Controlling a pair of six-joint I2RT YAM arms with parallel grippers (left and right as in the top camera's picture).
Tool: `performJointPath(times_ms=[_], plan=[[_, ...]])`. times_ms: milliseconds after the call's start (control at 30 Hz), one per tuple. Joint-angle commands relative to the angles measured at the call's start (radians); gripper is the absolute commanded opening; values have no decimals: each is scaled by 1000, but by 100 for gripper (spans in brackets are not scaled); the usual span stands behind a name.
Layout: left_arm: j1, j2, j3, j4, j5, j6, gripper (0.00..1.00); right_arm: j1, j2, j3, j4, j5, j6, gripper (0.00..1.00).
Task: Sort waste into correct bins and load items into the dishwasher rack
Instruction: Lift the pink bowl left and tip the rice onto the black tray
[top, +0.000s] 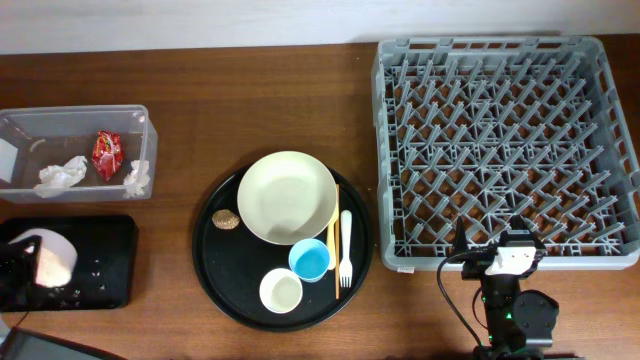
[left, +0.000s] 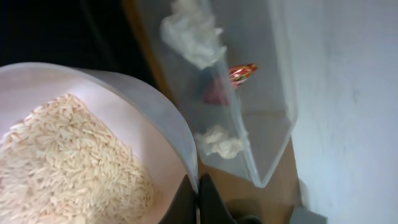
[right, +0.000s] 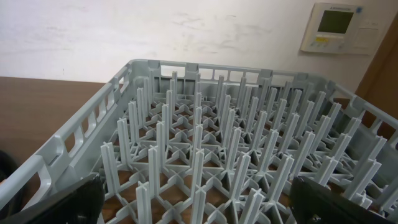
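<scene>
Left gripper (left: 198, 202): jaws are closed on the rim of the bowl (top: 52, 262), pinched thin between the fingers.
Bowl: held tipped over the left end of the black tray (top: 112, 232); a heap of rice (left: 68, 162) is seen inside it.
Black tray: a few loose grains (top: 95, 268) are scattered on its floor.
Tub (top: 80, 110): set just behind the black tray; two tissues (top: 60, 175) and the red wrapper (top: 106, 154) lie in it.
Round tray (top: 225, 275): plate (top: 287, 196), blue cup (top: 310, 260), cream cup (top: 281, 291), yellow utensil (top: 337, 240) and fork (top: 345, 250) are gathered here, the brown bit (top: 226, 219) just left of the plate.
Rack (top: 385, 160): placed right of the round tray.
Right gripper (right: 200, 198): jaws are spread wide with nothing held, parked at the rack's near wall.
</scene>
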Motion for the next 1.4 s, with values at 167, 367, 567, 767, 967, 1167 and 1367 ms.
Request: performJointPath(times_ms=[167, 367, 567, 767, 967, 1167, 1367], plan=[[7, -10, -103, 201, 384, 196, 0, 6, -6, -5, -5, 5, 4, 99], [7, -10, -119, 290, 547, 196, 0, 6, -6, -5, -5, 5, 4, 98], [21, -10, -119, 306, 628, 180, 0, 6, -6, -5, -5, 5, 4, 98], [60, -10, -123, 294, 671, 181, 0, 6, -4, -5, -5, 5, 4, 98], [60, -12, -124, 232, 752, 178, 0, 6, -4, -5, -5, 5, 4, 98], [59, -27, -124, 165, 752, 253, 0, 6, -4, -5, -5, 5, 4, 98], [24, -27, -127, 139, 752, 368, 0, 6, -4, -5, -5, 5, 4, 98]])
